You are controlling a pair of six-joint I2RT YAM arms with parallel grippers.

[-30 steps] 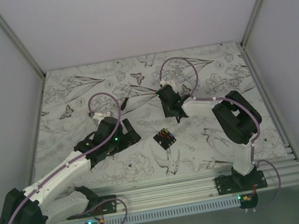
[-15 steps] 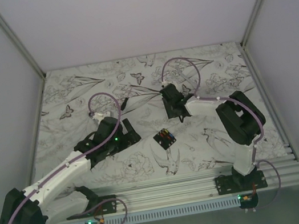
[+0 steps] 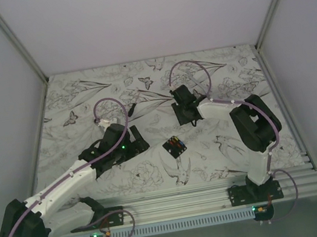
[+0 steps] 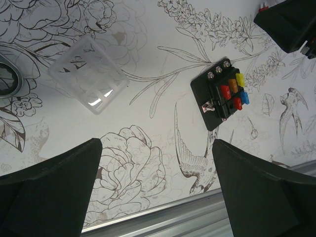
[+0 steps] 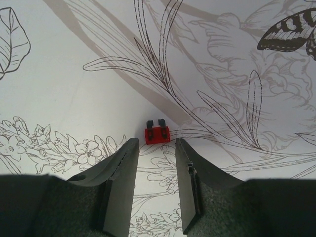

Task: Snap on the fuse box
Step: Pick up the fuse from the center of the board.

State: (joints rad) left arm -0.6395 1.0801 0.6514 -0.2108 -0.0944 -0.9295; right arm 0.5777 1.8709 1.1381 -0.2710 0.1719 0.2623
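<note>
Flower-printed tabletop carries the fuse box [image 3: 174,146] near its middle, lying flat and apart from both arms. The right gripper [image 5: 155,143] has shifted slightly rightward, its jaws parted but a touch narrower, with a loose red fuse [image 5: 156,133] just beyond their tips. The left gripper [image 4: 157,145] stays put, jaws spread wide.

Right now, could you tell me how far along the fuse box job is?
Done: coloured fuses sit in the fuse box. In hand: nothing gripped; the open right gripper hovers at a loose red fuse, the left gripper hangs open. Left: the clear cover lies apart from the box, not yet snapped on.
</note>
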